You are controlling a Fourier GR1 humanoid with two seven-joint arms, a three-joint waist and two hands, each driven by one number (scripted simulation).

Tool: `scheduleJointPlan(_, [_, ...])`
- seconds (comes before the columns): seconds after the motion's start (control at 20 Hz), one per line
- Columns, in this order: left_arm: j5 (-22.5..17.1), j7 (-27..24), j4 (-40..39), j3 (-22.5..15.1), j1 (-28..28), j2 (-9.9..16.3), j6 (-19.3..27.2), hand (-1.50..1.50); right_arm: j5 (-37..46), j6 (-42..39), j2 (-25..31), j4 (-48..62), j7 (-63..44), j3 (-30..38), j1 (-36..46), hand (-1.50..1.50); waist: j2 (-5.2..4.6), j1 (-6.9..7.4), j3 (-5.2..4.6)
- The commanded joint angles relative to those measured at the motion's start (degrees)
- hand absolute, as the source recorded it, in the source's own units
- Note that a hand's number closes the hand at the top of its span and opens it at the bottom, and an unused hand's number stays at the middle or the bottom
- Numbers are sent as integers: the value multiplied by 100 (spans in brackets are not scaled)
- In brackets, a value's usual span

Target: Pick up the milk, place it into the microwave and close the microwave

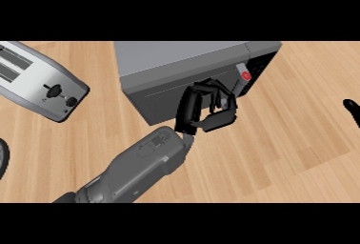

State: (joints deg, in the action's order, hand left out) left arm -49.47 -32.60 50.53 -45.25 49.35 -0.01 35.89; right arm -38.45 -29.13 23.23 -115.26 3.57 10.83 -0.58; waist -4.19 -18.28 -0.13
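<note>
The left hand [209, 108], fingers curled and holding nothing visible, touches the front of the grey box-shaped microwave [184, 71] directly ahead of it. No milk is visible. The right hand [352, 110] sits far to its right.

The bench [295, 143] is light wood with pale plank lines and grain streaks. The microwave [175, 62] is grey, with a dark front panel and a red round button [246, 75]. The toaster [38, 78] is shiny silver with dark slots and black knobs. The left hand [207, 107] is black, its forearm [134, 171] grey. The right hand [352, 110] is black.
</note>
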Motion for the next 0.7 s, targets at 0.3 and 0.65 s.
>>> scheduleJointPlan(0.3, [-301, -184, -598, 257, 420, 1, -140, 150, -279, 86, 270, -8, -218, 214, 178, -150, -115, -69, -8])
scheduleJointPlan(0.65, [-466, -338, -672, 222, 473, 1, -169, 150, -495, 142, 318, -13, -306, 261, 236, -150, -116, -86, 4])
